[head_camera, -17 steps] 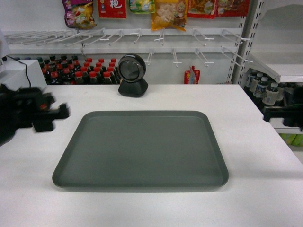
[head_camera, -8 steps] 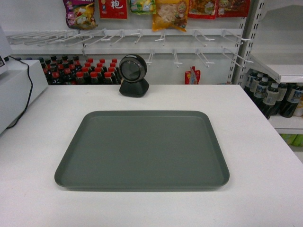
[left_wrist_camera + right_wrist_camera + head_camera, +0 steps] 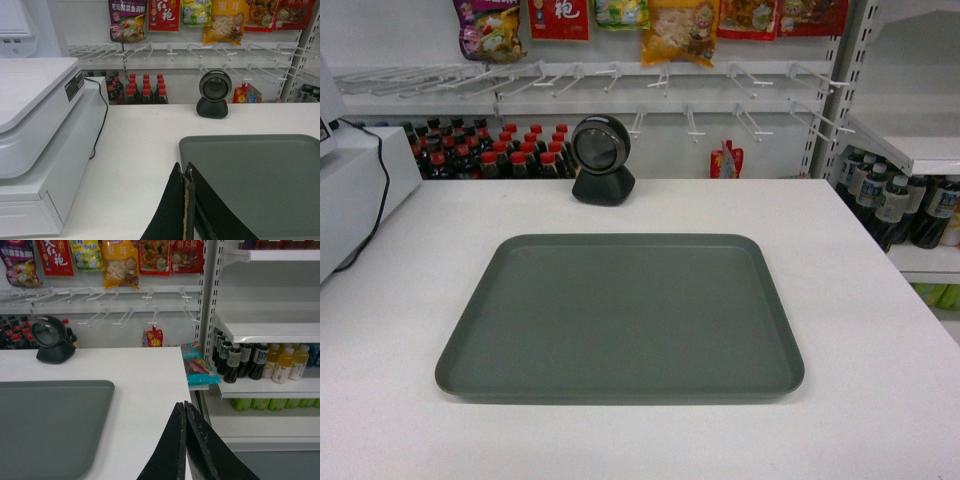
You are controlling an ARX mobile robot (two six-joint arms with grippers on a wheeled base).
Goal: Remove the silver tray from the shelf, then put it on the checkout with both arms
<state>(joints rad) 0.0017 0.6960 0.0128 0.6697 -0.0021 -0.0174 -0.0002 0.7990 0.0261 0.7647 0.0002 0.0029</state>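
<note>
Two grippers: I see neither in my head view; each shows only in its own wrist view.
Left gripper (image 3: 187,172): thin black fingers pressed together tip to tip, holding nothing, poised over the left edge of the tray.
Right gripper (image 3: 184,407): black fingers likewise closed on each other, empty, above bare counter to the right of the tray and near the counter's right edge.
Tray: the large flat matte grey-green rectangular tray with rounded corners and a low rim (image 3: 620,315) lies flat on the broad white checkout countertop (image 3: 880,330), roughly centred in front of me.
Tray axis: long side runs left to right across my head view, short sides pointing away toward the back wall; edges square to the counter front.
Behind the tray: a round black scanner on a black base (image 3: 601,160) stands near the counter's back edge, apart from the tray.
Left side: a white register housing (image 3: 35,130) with a black cable (image 3: 100,125) sits on the counter, well apart from the tray.
Right side: the white metal store shelf board (image 3: 270,332) on perforated uprights, with dark and yellow drink bottles (image 3: 260,362) under it.
Back wall: white peg hooks, hanging snack bags (image 3: 675,30), red-capped dark bottles (image 3: 490,150).
In the way: I see nothing lying on the tray.
</note>
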